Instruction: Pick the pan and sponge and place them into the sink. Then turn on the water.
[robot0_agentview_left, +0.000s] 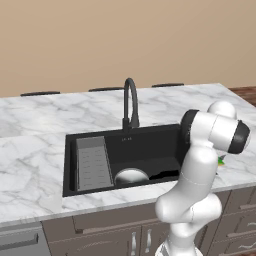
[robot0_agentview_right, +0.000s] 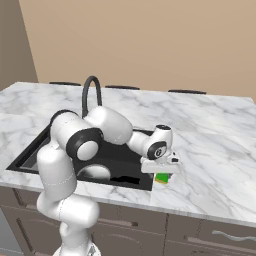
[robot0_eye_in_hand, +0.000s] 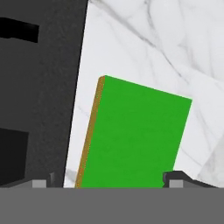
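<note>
The sponge (robot0_eye_in_hand: 135, 135) lies flat on the marble counter just right of the sink (robot0_eye_in_hand: 39, 87), green face up with a yellow edge. My gripper (robot0_eye_in_hand: 109, 181) hangs right over it, open, one fingertip on each side. From the right base view the gripper (robot0_agentview_right: 161, 171) sits low above the sponge (robot0_agentview_right: 162, 178). A sliver of the sponge (robot0_agentview_left: 220, 161) peeks past my arm. The round silver pan (robot0_agentview_left: 131, 176) rests in the sink (robot0_agentview_left: 150, 145) near its front wall, its black handle pointing right. The pan (robot0_agentview_right: 95, 172) is partly hidden by the sink's front edge. No water shows at the faucet (robot0_agentview_left: 131, 100).
A grey ribbed tray (robot0_agentview_left: 93, 162) fills the sink's left end. The black gooseneck faucet (robot0_agentview_right: 90, 92) rises behind the basin. Marble counter (robot0_agentview_right: 215, 150) stretches right of the sponge. Cabinet drawers run below the counter's front edge.
</note>
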